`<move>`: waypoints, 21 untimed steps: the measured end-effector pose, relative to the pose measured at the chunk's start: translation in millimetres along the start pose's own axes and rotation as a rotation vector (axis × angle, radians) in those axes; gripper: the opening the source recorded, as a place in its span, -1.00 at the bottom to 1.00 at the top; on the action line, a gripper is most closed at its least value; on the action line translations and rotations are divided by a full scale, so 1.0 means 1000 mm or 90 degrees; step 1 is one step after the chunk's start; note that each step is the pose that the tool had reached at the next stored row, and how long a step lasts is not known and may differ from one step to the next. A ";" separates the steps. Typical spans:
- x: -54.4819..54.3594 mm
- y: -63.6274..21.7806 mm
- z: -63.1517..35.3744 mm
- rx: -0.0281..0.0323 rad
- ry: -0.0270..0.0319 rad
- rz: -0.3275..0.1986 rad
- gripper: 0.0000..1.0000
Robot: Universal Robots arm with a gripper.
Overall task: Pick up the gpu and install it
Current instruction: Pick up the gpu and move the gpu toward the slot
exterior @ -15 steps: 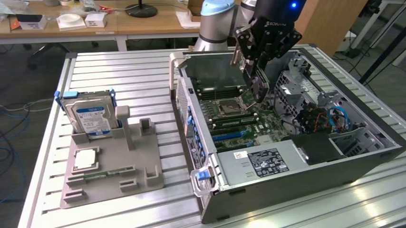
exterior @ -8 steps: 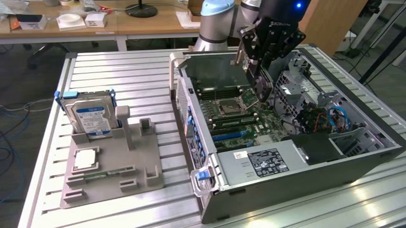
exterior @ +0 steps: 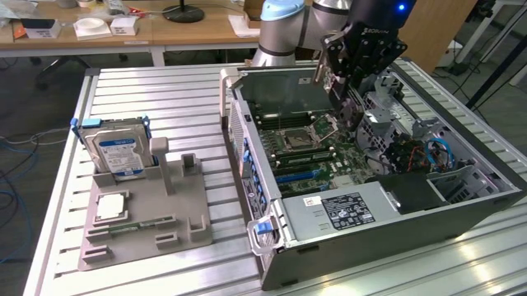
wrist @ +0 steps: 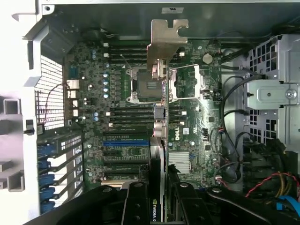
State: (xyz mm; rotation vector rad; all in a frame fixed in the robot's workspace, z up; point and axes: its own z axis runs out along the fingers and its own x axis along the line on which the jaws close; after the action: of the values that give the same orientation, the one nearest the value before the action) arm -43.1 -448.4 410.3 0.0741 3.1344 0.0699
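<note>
The claw [wrist: 159,190] is closed partway, its two black fingers [wrist: 136,201] pressed against the flat faces of the gpu [wrist: 160,115]. The card hangs edge-on from the claw as a narrow dark slab. Its silver metal bracket [wrist: 166,42] is at the end farthest from the fingers. Claw and card hover over the open computer case [exterior: 247,154], above the green motherboard [wrist: 117,117] and apart from it. Directly beneath the card are the square processor socket [wrist: 140,86] and, nearer the claw, a blue expansion slot [wrist: 124,143]. The card is not seated in any slot. It looks light and stiff but fragile, with exposed components and a thin bracket that could bend. Gripping the flat faces, clear of the connector edge, looks like the safe hold. Well away from the claw, outside the case, a silver hard drive [exterior: 122,151] stands in a grey holder [exterior: 140,228] on the slatted metal counter [exterior: 165,105].
</note>
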 end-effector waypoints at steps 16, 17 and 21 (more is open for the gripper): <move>-0.028 0.0022 0.0002 -0.0001 0.0004 -0.010 -0.48; -0.030 0.0023 0.0002 -0.0001 0.0005 -0.010 -0.48; -0.035 0.0027 0.0003 -0.0001 0.0005 -0.010 -0.48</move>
State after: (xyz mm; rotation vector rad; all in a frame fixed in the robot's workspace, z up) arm -8.1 -447.3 410.3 0.0487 3.1353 0.0701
